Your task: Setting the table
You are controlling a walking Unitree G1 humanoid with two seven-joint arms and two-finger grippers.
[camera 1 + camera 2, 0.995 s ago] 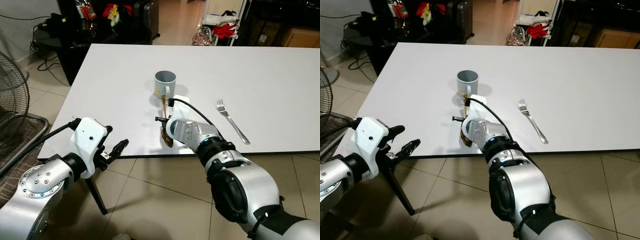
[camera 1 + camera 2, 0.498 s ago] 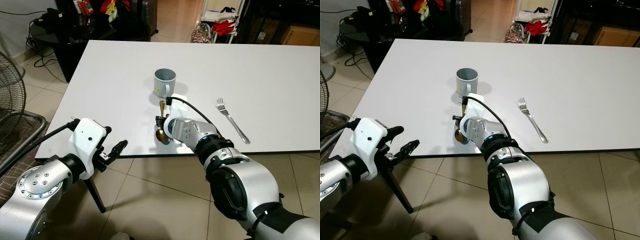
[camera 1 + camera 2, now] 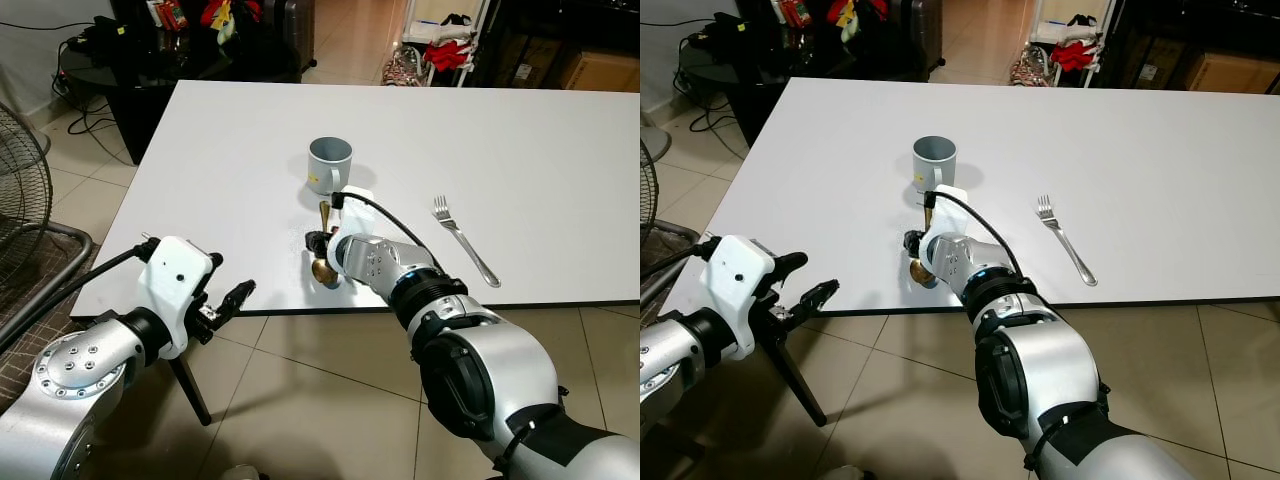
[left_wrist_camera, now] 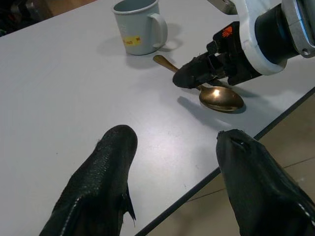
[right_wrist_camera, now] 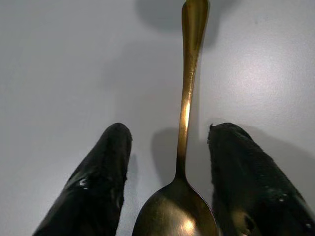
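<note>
A polished brass-coloured spoon (image 5: 184,147) lies flat on the matte white bench (image 3: 200,170) near its front edge, oval bowl toward the robot and slim handle pointing far toward a pale grey enamel mug (image 3: 329,165). The right tool (image 5: 170,164) straddles the handle, its fingers apart, not gripping it. A steel fork (image 3: 464,240) lies to the right. The left tool (image 4: 172,162) hovers spread and empty off the bench's near-left edge.

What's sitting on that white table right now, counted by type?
Mug: 1
Spoon: 1, gold-coloured, lying between the open fingers of the right gripper
Fork: 1
Total: 3
</note>
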